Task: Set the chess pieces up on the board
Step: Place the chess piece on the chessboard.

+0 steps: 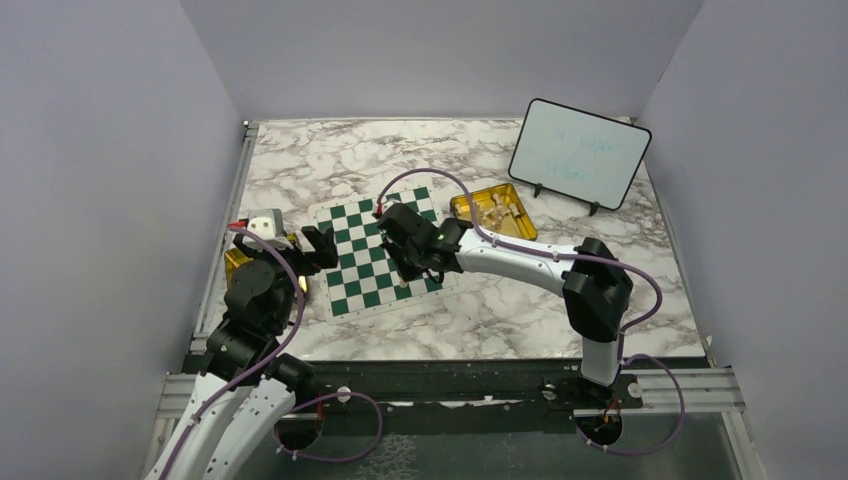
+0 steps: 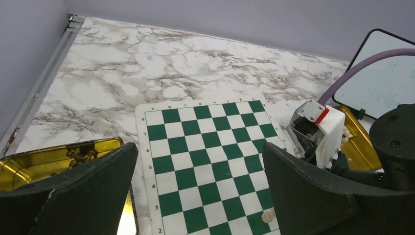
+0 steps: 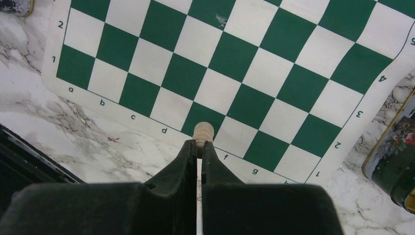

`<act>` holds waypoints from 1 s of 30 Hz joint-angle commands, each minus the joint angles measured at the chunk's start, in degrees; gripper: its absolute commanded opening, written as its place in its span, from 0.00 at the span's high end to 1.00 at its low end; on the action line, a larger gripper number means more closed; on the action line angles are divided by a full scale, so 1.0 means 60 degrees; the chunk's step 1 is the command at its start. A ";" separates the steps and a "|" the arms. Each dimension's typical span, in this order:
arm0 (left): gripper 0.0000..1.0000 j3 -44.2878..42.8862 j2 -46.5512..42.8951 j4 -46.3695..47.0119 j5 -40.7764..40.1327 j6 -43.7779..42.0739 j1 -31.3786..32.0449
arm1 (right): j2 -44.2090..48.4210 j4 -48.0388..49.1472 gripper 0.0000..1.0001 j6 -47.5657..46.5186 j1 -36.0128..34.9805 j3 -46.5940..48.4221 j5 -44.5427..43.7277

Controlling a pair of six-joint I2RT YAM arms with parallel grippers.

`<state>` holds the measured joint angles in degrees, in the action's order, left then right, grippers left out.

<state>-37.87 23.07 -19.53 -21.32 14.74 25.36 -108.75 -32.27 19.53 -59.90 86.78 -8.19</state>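
Nearest us on the left, the left tin [image 2: 29, 169], shallow and gold, lies just beside the left border of the board [image 1: 355, 262]. A small cluster of dark pieces [image 2: 80, 155] lies in it, and the left arm hides the rest of its inside. The left claw [image 1: 315, 248] hangs above that border with its fingers wide apart and nothing between them.

At the board's near edge the right claw [image 3: 200, 147] points down, clamped on one cream piece [image 3: 203, 132]. The piece's rounded head shows just past the fingertips, over the nearest row and about midway along the lettered border. We cannot tell whether its foot touches the mat.

The right tin is gold-rimmed with a dark patterned side.

It lies near the board's far right corner, with several cream pieces [image 1: 497, 208] loose in it.

The board is a green-and-white checkered mat with a thin white border, flat and slightly turned on the tabletop [image 1: 330, 160], which is white marble with grey veins. A metal rail [image 1: 232, 200] runs along the tabletop's left edge. Beyond the right tin a whiteboard [image 1: 578, 155] stands on small black feet, its faint writing too small to read. Plain pale grey walls [image 1: 420, 50] close in the left, back and right sides.
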 commanded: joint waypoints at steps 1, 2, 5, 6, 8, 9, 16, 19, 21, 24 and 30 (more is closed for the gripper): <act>0.01 -0.0300 -0.0137 -0.0097 -0.0482 0.0030 0.0021 | -0.0179 0.0544 0.99 0.0179 -0.0080 -0.0183 -0.0465; 0.01 -0.0301 -0.0139 -0.0112 -0.0496 0.0033 0.0021 | -0.0209 0.0600 0.99 0.0194 -0.0095 -0.0226 -0.0463; 0.01 -0.0335 -0.0178 -0.0156 -0.0596 0.0046 0.0021 | -0.0332 0.0584 0.99 0.0217 -0.0134 -0.0223 -0.0410; 0.01 -0.0350 -0.0182 -0.0165 -0.0618 0.0048 0.0021 | -0.0385 0.0586 0.99 0.0217 -0.0162 -0.0205 -0.0408; 0.01 -0.0353 -0.0194 -0.0180 -0.0621 0.0062 0.0021 | -0.0454 0.0622 0.99 0.0163 -0.0207 -0.0208 -0.0381; 0.01 -0.0354 -0.0197 -0.0183 -0.0621 0.0062 0.0021 | -0.0481 0.0662 0.99 0.0146 -0.0224 -0.0222 -0.0366; 0.01 -0.0350 -0.0212 -0.0188 -0.0592 0.0077 0.0017 | -0.0650 0.0822 0.99 0.0155 -0.0254 -0.0323 -0.0538; 0.01 -0.0350 -0.0212 -0.0188 -0.0592 0.0077 0.0021 | -0.0733 0.0758 0.99 0.0172 -0.0270 -0.0299 -0.0592; 0.01 -0.0335 -0.0214 -0.0180 -0.0581 0.0077 0.0021 | -0.0734 0.0751 0.99 0.0187 -0.0284 -0.0330 -0.0640; 0.01 -0.0332 -0.0188 -0.0188 -0.0577 0.0079 0.0021 | -0.0702 0.0890 0.99 0.0098 -0.0307 -0.0427 -0.0488; 0.01 -0.0323 -0.0183 -0.0187 -0.0548 0.0092 0.0021 | -0.0784 0.0621 0.98 0.0078 -0.0344 -0.0350 -0.0497</act>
<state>-38.04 22.50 -19.92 -23.62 15.07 25.36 -112.16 -28.36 19.92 -61.19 84.90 -10.02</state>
